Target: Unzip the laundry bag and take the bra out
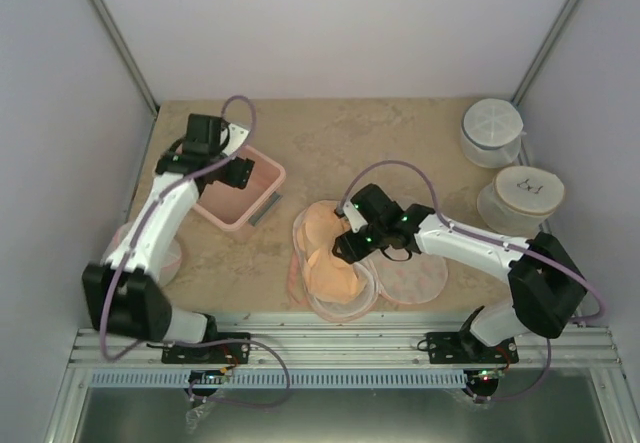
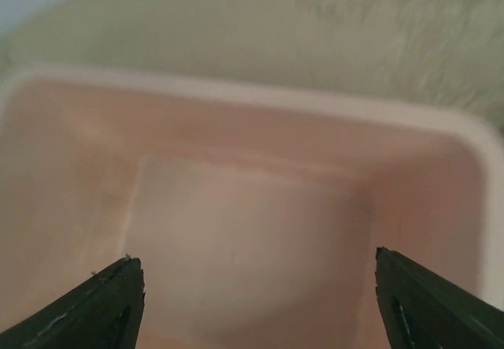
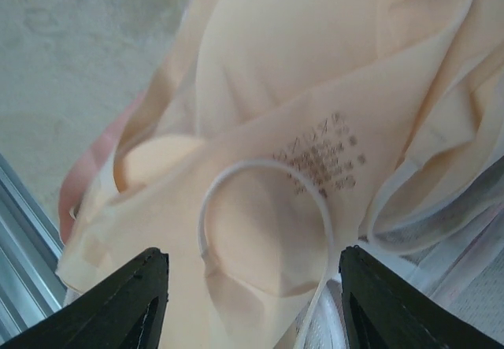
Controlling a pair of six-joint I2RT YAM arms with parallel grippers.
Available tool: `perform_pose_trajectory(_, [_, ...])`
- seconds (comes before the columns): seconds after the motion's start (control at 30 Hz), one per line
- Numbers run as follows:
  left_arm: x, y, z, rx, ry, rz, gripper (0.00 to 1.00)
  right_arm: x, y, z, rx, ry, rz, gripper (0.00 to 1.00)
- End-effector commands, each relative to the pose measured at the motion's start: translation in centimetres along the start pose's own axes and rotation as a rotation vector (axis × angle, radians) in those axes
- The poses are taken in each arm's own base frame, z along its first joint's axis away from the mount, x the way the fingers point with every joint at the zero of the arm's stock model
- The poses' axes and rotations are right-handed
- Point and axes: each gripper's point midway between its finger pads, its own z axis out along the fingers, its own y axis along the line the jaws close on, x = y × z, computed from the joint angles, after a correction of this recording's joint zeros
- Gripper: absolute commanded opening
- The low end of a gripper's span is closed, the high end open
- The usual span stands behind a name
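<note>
Beige marbled table (image 1: pixel 400 133), white walls on three sides: two arms work from its near edge. The right gripper (image 1: pixel 345 246) hangs low over the bra (image 1: pixel 330 268), its fingers spread wide and closed on nothing. The peach cups lie directly beneath the claw, crumpled and exposed. In the right wrist view a printed care label (image 3: pixel 319 160) and a thin white loop (image 3: pixel 260 168) sit between the dark fingertips.

The laundry bag (image 1: pixel 415 278) lies spread flat under and around the bra. Its patterned panel extends from beneath the claw toward the right arm's base side, and its pale mesh shows along the bra's near edge. Whether the fingertips touch the fabric cannot be told.

Well apart, toward the table's far left, the left gripper (image 2: pixel 256 258) hovers over a pink tub (image 1: pixel 275 175). Its jaws are wide apart and hold nothing, with the tub's bare floor straight below the claw and the tub's far wall ahead of it.

Two round white mesh containers (image 1: pixel 492 131) stand at the table's far right corner, beyond the right claw and clear of both arms.
</note>
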Motion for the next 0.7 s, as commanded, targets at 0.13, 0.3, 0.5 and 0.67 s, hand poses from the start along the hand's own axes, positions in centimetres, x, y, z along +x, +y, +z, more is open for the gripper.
perform_pose_trajectory(0.13, [8.1,-1.3,4.8,0.159,0.474,0.036,0.76,1.8,0.0,-0.8,0.013,-0.012,-0.002,0.6])
perform_pose_trajectory(0.3, [11.3,-3.3,5.9,0.244,0.559,0.04,0.69,3.4,-0.5,-0.9,0.025,-0.008,0.019,0.61])
perform_pose_trajectory(0.5, [11.7,-8.6,5.2,0.414,0.55,0.038,0.65,4.9,-1.9,0.9,0.055,0.004,0.05,0.63])
perform_pose_trajectory(0.67, [11.3,-12.5,4.3,0.549,0.531,-0.016,0.65,6.1,-5.4,1.6,0.18,0.031,0.115,0.65])
